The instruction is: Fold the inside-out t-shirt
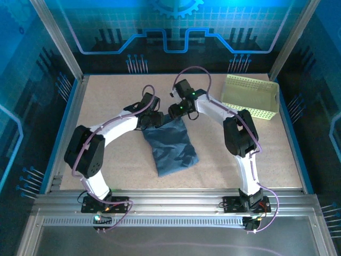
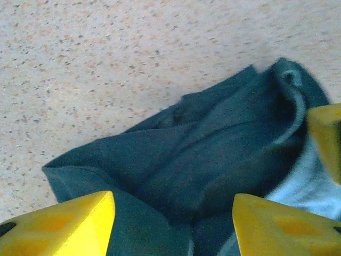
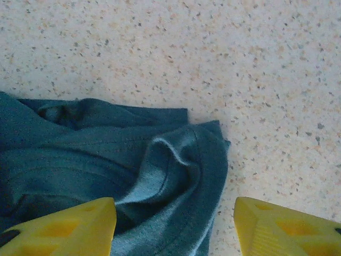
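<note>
soft slate-blue t-shirt [image 1: 171, 146] bunched into a rough oblong on the speckled table [image 1: 106, 101]
its wrinkled knit lies mid-table, its far edge at both grippers. the left gripper [image 2: 173, 197] and right gripper [image 3: 176, 201] hold their wedge-shaped yellow fingers spread wide over the folds, pinching nothing. a pale perforated plastic basket [image 1: 250, 97] sits apart, far right.

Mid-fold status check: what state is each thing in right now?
Dark slate-blue wrinkled t-shirt: rumpled, not folded, lying on the table, unheld.
Pale yellow-green perforated plastic basket: empty, apart from the shirt.
Left pincer: open, above the shirt.
Right pincer: open, above the shirt's edge.
</note>
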### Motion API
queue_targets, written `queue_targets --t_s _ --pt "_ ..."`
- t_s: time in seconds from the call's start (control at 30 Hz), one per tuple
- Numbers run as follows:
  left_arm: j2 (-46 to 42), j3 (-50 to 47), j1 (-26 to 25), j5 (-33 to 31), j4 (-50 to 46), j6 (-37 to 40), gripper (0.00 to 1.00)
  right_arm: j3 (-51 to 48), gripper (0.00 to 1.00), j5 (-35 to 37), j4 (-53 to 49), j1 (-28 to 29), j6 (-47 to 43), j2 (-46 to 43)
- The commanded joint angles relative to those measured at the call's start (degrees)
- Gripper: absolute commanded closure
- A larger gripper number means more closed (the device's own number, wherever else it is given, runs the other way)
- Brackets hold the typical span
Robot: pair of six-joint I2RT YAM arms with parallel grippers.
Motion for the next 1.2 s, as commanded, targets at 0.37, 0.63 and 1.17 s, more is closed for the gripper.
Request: queue_targets --t_s 0.37,0.63,1.17 --pt "8.1 5.5 2.0 -5.3 -5.6 -1.0 0.64 10.5 0.62 -2.7 -2.6 -1.4 -0.9 9.6" --pt "4.8 5.1 5.0 -2.6 -3.2 -3.7 0.86 13.3 0.91 -0.7 -3.7 -2.8 1.7 12.1" --pt "10.9 16.0 11.2 2.2 -6.6 -4.2 0.76 14.3 0.85 0.4 -4.7 -4.6 4.5 10.1"
